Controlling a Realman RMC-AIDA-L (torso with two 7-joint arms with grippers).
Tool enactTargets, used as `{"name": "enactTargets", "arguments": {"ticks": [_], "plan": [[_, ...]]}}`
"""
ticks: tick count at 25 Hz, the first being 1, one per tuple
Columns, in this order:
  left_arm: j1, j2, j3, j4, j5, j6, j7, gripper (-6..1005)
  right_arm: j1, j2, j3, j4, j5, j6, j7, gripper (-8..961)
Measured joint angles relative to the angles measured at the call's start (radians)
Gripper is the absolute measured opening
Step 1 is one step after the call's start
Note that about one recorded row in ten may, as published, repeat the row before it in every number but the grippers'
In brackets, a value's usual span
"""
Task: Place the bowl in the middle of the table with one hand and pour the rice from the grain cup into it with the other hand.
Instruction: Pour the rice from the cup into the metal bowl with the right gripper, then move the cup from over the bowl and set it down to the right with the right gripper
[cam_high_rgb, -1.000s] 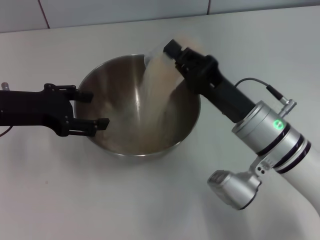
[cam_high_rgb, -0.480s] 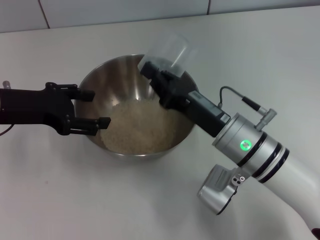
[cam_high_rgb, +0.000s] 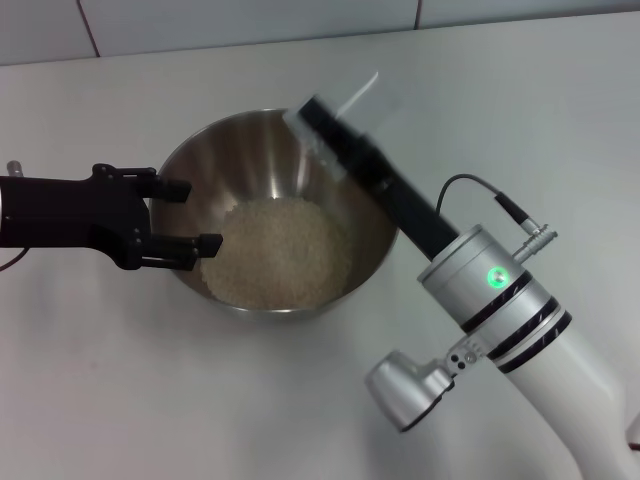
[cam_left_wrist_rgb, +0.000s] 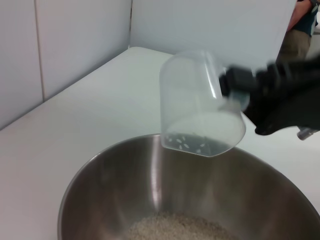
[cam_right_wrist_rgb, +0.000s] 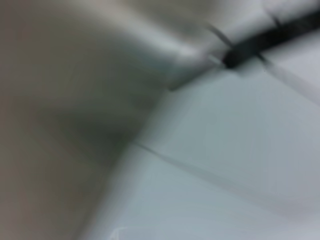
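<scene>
The steel bowl (cam_high_rgb: 330, 215) stands mid-table with a pale heap of rice (cam_high_rgb: 275, 252) in its bottom. My right gripper (cam_high_rgb: 322, 118) is shut on the translucent grain cup (cam_high_rgb: 352, 95) and holds it above the bowl's far rim. In the left wrist view the cup (cam_left_wrist_rgb: 197, 102) is tipped mouth-down over the bowl (cam_left_wrist_rgb: 100, 170), with only a few grains stuck inside, and the right gripper (cam_left_wrist_rgb: 237, 92) clamps its side. My left gripper (cam_high_rgb: 203, 214) is open at the bowl's left rim, its fingers spread over the edge.
The white table (cam_high_rgb: 150, 400) stretches all round the bowl. A tiled wall (cam_high_rgb: 250, 20) runs along the table's far edge. The right arm's wrist and cable (cam_high_rgb: 490, 280) hang over the table right of the bowl. The right wrist view is blurred.
The rice has run out of the cup into the bowl and settled as a heap. The right arm has turned and shifted with the emptied cup. The left gripper has not moved.
</scene>
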Motion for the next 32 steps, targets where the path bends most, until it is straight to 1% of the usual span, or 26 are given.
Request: {"name": "enactTargets", "arguments": {"ticks": [3,4,5,8,9,10,11,13,17,19,24,28,32], "plan": [[0.0,0.0,0.0,0.001,0.0,0.0,0.0,824,-0.041,0.0,0.089,0.046,-0.001,-0.01,0.287,58],[0.0,0.0,0.0,0.002,0.0,0.001,0.0,824,-0.071,-0.004,0.15,0.071,-0.002,-0.035,0.507,59],[0.0,0.0,0.0,0.002,0.0,0.001,0.0,824,-0.071,-0.004,0.15,0.071,-0.002,-0.035,0.507,61],[0.001,0.0,0.0,0.003,0.0,0.002,0.0,824,-0.109,-0.01,0.204,0.068,-0.005,-0.102,0.888,65],[0.001,0.0,0.0,0.003,0.0,0.002,0.0,824,-0.131,-0.011,0.225,0.018,-0.005,-0.153,1.183,67],[0.001,0.0,0.0,0.003,0.0,0.002,0.0,824,-0.131,-0.011,0.225,0.018,-0.005,-0.153,1.183,68],[0.001,0.0,0.0,0.004,0.0,0.001,0.0,824,-0.141,-0.011,0.24,-0.016,-0.004,-0.169,1.338,70],[0.001,0.0,0.0,0.005,0.0,0.001,0.0,824,-0.154,-0.009,0.277,-0.089,-0.002,-0.161,1.618,73],[0.001,-0.001,0.0,0.005,0.0,0.001,0.0,824,-0.138,-0.008,0.308,-0.232,0.0,-0.038,1.994,79],[0.001,-0.001,0.002,0.005,0.0,0.001,0.0,824,-0.115,-0.008,0.304,-0.289,-0.003,0.039,2.11,82],[0.0,-0.001,0.01,0.0,0.0,0.001,0.0,824,-0.051,-0.011,0.296,-0.364,-0.064,0.263,2.256,89],[-0.002,-0.003,0.013,-0.001,0.0,0.001,0.0,824,-0.029,-0.008,0.296,-0.388,-0.123,0.34,2.288,95],[-0.005,-0.003,0.019,-0.003,0.0,0.001,-0.001,824,-0.023,-0.006,0.296,-0.392,-0.136,0.385,2.288,101]]}}
